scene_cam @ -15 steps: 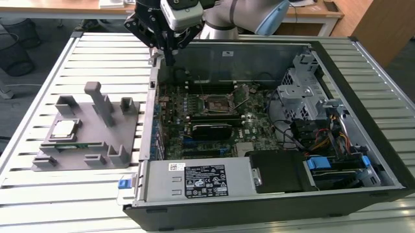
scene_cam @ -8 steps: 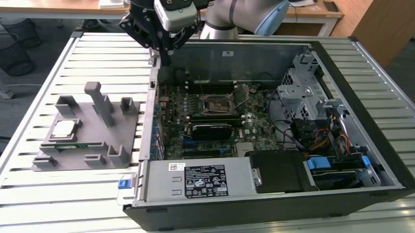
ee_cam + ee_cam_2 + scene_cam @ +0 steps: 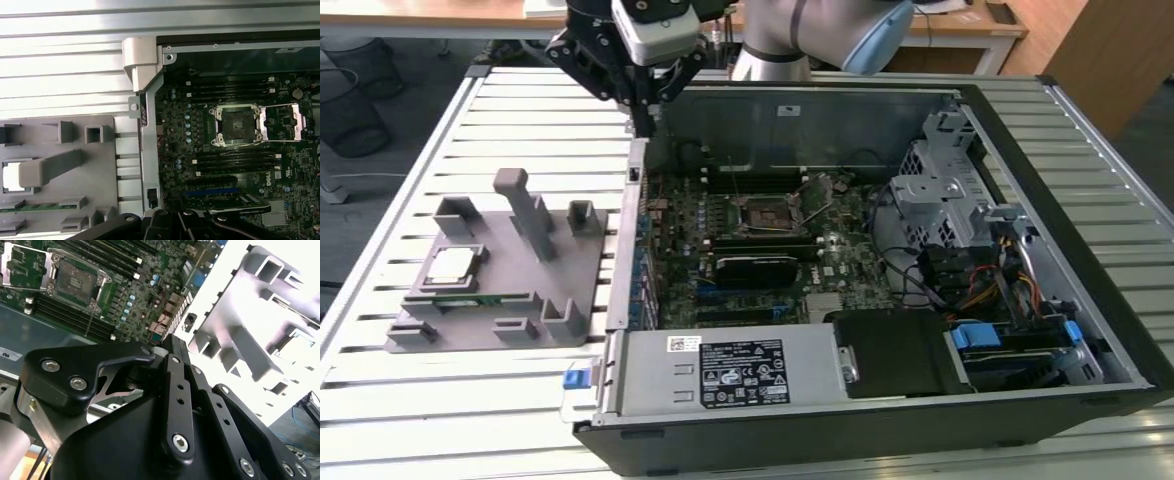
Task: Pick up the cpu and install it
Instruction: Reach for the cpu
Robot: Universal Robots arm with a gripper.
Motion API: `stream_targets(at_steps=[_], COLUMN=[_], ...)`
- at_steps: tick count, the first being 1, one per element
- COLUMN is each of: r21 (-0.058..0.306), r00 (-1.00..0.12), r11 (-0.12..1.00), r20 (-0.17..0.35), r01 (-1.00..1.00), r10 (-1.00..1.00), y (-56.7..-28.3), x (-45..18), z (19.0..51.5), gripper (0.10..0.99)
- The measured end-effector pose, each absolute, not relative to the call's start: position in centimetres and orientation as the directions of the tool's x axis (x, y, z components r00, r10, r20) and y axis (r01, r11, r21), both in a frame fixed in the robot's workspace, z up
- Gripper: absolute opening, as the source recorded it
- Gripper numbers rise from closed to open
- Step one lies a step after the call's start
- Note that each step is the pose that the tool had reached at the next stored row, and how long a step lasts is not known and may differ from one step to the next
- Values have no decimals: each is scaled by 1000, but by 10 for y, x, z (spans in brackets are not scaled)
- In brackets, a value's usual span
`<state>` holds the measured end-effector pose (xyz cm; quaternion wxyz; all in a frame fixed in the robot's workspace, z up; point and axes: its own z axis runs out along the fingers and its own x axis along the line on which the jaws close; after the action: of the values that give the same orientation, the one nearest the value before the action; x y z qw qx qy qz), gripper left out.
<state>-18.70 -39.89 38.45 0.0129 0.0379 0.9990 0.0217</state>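
Note:
The cpu, a small silver square with a pale rim, lies in a recess of the grey holder block on the exterior view's left. In the first wrist view the cpu is half hidden behind a grey post. The black socket on the motherboard stands uncovered, its metal frame swung aside. My gripper hangs over the case's back corner, above and behind the holder. It is shut with nothing in it, well clear of both cpu and socket.
The open computer case lies on a slatted white table. A green memory stick rests in the holder beside the cpu. One tall grey post rises from the holder. Drive cages and cables fill the case's right side.

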Motion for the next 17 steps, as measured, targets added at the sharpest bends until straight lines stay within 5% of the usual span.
stream_targets(at_steps=[17], r21=[44], r00=[-997], r11=[996], r20=[-21], r01=[76], r10=[77], y=[-396], x=[-224], z=[381], gripper=[106])
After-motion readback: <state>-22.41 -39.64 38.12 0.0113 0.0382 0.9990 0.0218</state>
